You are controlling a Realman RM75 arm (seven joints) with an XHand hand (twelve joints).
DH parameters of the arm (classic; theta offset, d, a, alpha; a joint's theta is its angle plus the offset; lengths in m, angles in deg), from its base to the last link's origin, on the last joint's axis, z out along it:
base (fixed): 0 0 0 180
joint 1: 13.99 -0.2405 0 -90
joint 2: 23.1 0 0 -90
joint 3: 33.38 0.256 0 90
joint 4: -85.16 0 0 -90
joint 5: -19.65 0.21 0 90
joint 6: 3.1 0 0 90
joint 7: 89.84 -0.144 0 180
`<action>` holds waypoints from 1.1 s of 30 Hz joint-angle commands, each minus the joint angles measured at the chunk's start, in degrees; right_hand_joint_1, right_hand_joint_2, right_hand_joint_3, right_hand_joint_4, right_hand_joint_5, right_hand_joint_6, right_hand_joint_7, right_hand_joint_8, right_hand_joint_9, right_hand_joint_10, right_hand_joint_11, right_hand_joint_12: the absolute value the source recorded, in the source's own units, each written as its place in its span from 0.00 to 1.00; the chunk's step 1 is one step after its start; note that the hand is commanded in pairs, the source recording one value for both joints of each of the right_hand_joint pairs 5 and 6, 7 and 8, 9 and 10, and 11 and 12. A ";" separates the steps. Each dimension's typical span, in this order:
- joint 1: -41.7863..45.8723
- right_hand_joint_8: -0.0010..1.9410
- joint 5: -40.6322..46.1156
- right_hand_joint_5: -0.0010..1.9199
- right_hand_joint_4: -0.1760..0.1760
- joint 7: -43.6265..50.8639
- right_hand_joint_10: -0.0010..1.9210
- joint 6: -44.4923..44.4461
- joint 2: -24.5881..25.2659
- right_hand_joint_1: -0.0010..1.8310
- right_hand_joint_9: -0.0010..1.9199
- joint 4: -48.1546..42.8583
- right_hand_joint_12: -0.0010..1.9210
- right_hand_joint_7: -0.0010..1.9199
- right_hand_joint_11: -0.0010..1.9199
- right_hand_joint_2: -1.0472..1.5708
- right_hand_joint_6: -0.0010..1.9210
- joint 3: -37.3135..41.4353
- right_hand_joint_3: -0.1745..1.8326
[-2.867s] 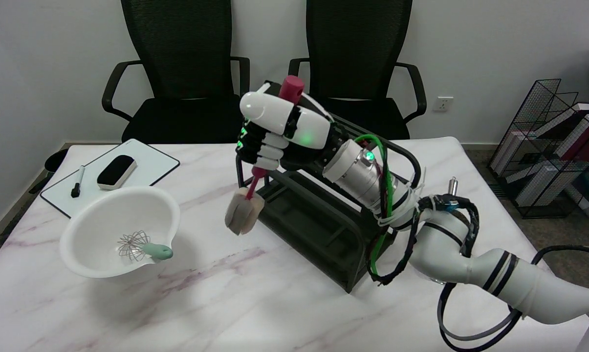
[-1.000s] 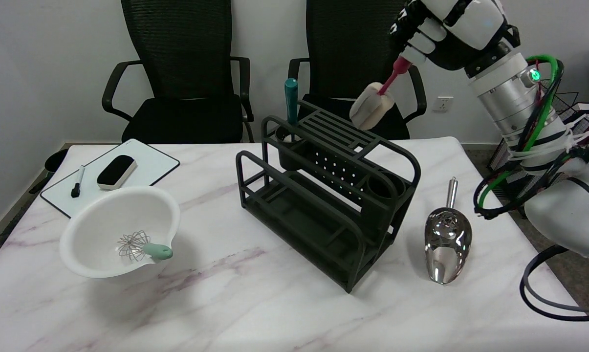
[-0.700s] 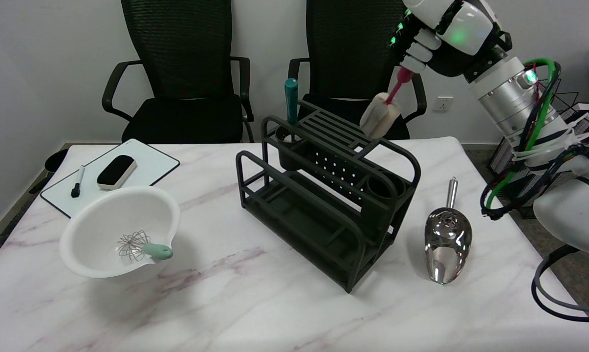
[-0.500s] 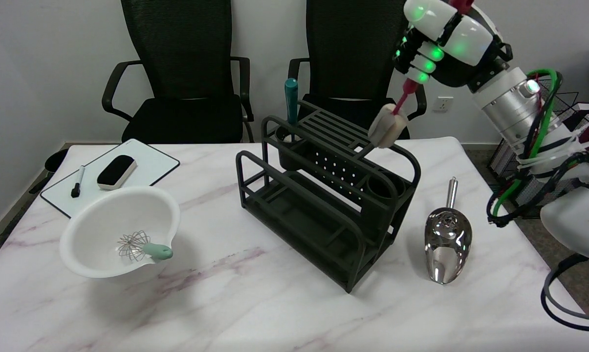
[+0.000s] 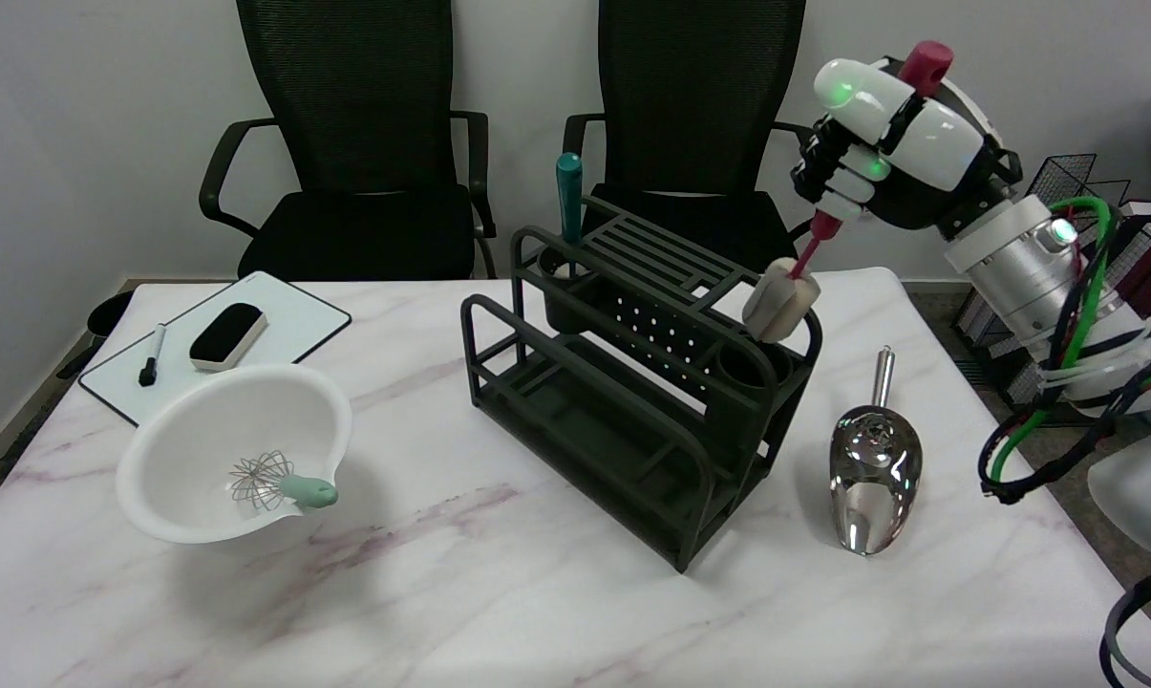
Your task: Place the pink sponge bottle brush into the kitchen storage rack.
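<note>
My right hand (image 5: 885, 143) grips the pink handle of the sponge bottle brush (image 5: 782, 300), held nearly upright with its beige sponge head down. The handle's top sticks out above the hand. The sponge head hangs just above the round cup at the right end of the black kitchen storage rack (image 5: 632, 382), close to the rack's top rail. Whether the sponge touches the cup's rim I cannot tell. The rack stands in the middle of the marble table.
A teal-handled tool (image 5: 568, 205) stands in the rack's left cup. A metal scoop (image 5: 873, 468) lies right of the rack. A white bowl (image 5: 183, 478) with a whisk (image 5: 274, 483) sits at the left, a whiteboard (image 5: 279, 330) with eraser and marker behind it. Two black chairs stand beyond the table.
My right hand has carried the brush from the rack's left front, up and over to its right end, then lowered it; the sponge head has come down toward the right cup.
</note>
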 commanded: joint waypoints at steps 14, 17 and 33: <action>-2.45 0.99 1.95 1.00 0.50 0.00 1.00 1.12 -1.80 0.59 1.00 6.07 1.00 1.00 1.00 1.00 1.00 -6.61 0.22; -2.80 0.99 2.03 1.00 0.50 0.00 1.00 1.40 -1.80 0.59 1.00 6.31 1.00 1.00 1.00 1.00 1.00 -7.37 0.22; -3.40 0.99 3.15 1.00 0.50 0.00 1.00 0.96 -2.04 0.59 1.00 8.43 1.00 1.00 1.00 1.00 1.00 -11.41 0.22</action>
